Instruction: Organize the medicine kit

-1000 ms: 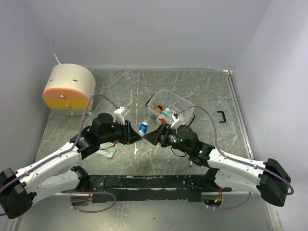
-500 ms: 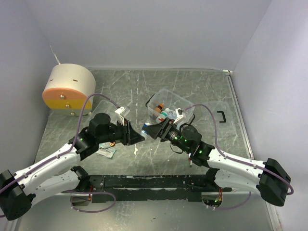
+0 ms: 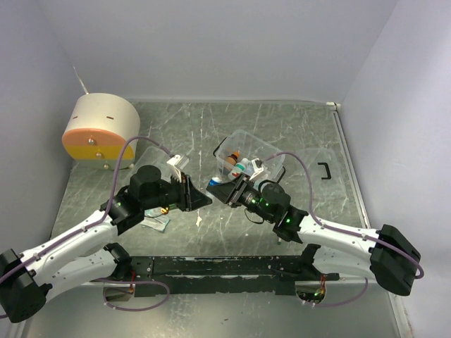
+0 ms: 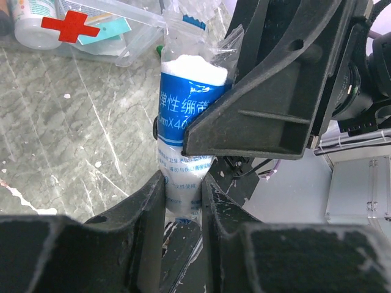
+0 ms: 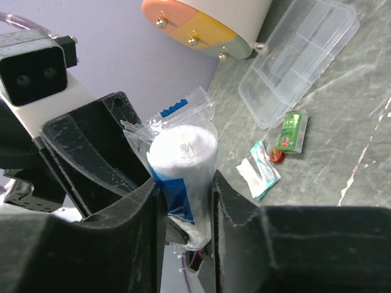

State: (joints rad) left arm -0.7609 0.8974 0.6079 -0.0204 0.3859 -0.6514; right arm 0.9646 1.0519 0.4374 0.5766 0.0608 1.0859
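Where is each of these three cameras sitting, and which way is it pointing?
Top external: fixed above and behind the arms, looking down at the table; both arms show.
Left wrist: on the left arm, facing the medicine kit; its own fingers frame the bottom.
Right wrist: on the right arm, facing the beige drum and clear tray; own fingers below.
Shared: both wrist views show the wrapped bandage roll.
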